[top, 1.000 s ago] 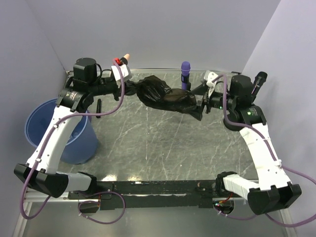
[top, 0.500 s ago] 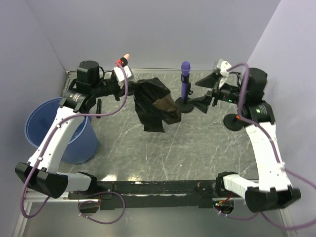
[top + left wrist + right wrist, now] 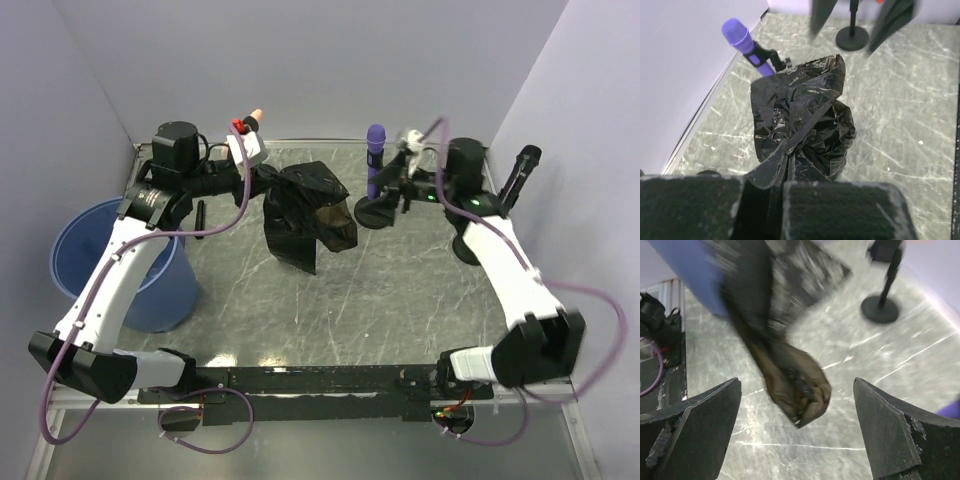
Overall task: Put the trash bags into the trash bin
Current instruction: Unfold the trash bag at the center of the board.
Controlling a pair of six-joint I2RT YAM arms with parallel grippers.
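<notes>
Pinching the gathered neck of the black trash bag [image 3: 800,125] flat between the pads of the left gripper [image 3: 782,192], jaws fully closed on the plastic, with a thin flap squeezing up through the seam. Holding nothing in the right gripper [image 3: 795,412]: fingers spreading as wide as possible, reaching toward the bag's far side, close to the purple microphone [image 3: 375,150] on its stand. Finding the right wrist view too smeared for judging any contact there. Carrying the whole load on the left side alone, by the look of it.

Judging the step in hand as the right gripper's reach for the bag, ahead of the swing over to the trash bin [image 3: 160,290], sitting at the left edge just beside the left arm and well apart from the bag. Aiming, for a clean job, at:
- holding the clamp on the neck firm
- lifting enough for the drooping tail to be clearing the rim
- travelling slowly so as not to be setting the bag swinging
- opening only with the bulk hanging inside the mouth

Watching the loose lower corner, likely to be snagging the rim or draping outside.

Hanging over the grey marbled table [image 3: 350,300] at back centre, seen from above. Running lengthwise from the pinched neck at upper left down toward the near edge and slightly right. Pointing neck toward the bin side, limp tail toward the arms' bases, crumpled bulk bulging rightward toward the microphone stand.
</notes>
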